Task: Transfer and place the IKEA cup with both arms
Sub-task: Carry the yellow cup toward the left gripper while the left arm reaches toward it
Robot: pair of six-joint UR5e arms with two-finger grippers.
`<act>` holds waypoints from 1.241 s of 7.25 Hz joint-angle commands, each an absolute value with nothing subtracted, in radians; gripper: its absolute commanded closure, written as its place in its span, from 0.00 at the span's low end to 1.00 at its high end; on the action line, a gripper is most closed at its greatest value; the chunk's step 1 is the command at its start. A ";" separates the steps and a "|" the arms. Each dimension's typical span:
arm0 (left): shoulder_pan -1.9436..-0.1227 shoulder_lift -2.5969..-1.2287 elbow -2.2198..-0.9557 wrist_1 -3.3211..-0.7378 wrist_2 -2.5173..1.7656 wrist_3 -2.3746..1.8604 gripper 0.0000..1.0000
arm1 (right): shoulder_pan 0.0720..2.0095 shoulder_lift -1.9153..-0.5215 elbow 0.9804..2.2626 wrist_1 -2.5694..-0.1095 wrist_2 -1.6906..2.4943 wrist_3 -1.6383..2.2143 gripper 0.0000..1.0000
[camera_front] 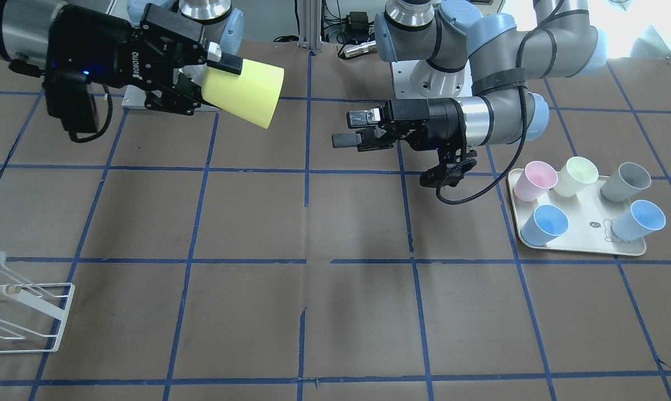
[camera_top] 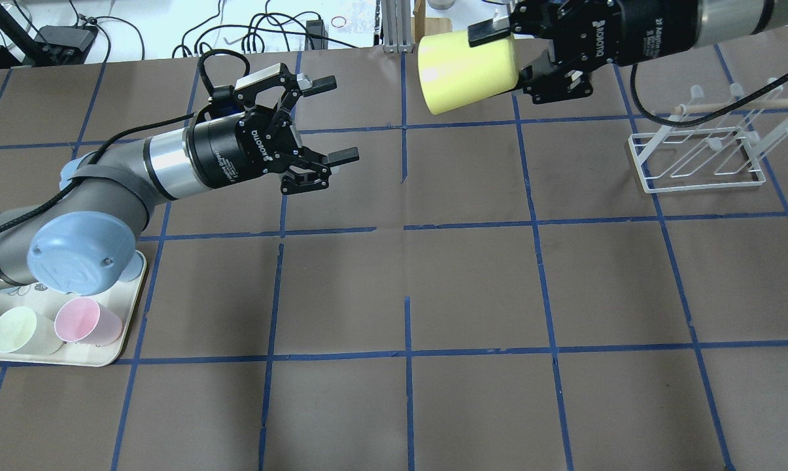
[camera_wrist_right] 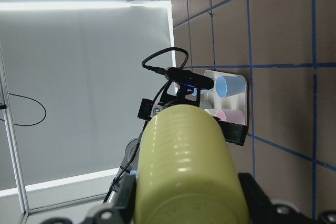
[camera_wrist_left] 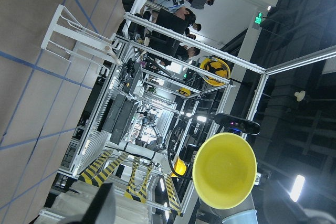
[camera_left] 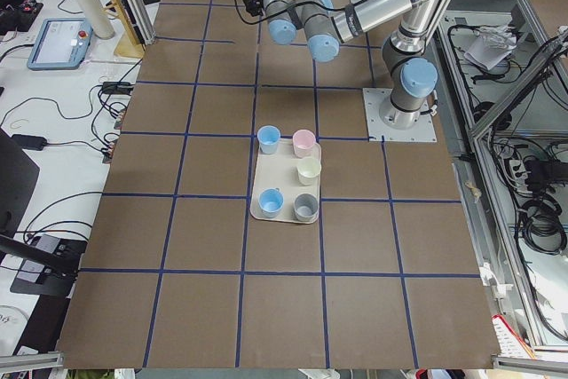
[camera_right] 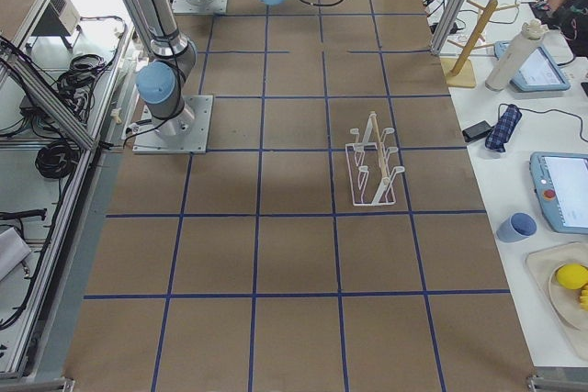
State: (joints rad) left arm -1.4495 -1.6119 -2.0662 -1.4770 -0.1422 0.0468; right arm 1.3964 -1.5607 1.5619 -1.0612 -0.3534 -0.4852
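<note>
The bright yellow IKEA cup (camera_top: 462,69) lies horizontally in my right gripper (camera_top: 506,57), high above the table's far side, its open mouth towards my left arm. The right gripper is shut on the cup near its base; this shows in the front view (camera_front: 212,81) with the cup (camera_front: 249,92) and in the right wrist view (camera_wrist_right: 186,166). My left gripper (camera_top: 337,119) is open and empty, a gap away from the cup's mouth, also in the front view (camera_front: 349,129). The left wrist view looks into the cup's mouth (camera_wrist_left: 224,170).
A cream tray (camera_front: 577,236) beside the left arm holds pink, pale cream, grey and two light-blue cups; part of it shows overhead (camera_top: 109,353). A white wire rack (camera_top: 701,157) stands on the right arm's side, also in the front view (camera_front: 26,317).
</note>
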 commanded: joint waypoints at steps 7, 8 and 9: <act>-1.551 -1.624 -2.071 -1.442 -0.219 0.038 0.00 | 1.451 -1.554 1.571 -1.077 -0.331 -0.480 0.88; -1.552 -1.611 -2.062 -1.434 -0.219 -0.003 0.14 | 1.451 -1.552 1.572 -1.074 -0.336 -0.480 0.88; -1.551 -1.621 -2.072 -1.393 -0.219 -0.014 0.21 | 1.451 -1.551 1.572 -1.074 -0.336 -0.480 0.88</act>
State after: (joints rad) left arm -1.5510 -1.6176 -2.0672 -1.4267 -0.2197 0.0081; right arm 1.4511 -1.5529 1.5718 -1.0747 -0.3341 -0.4801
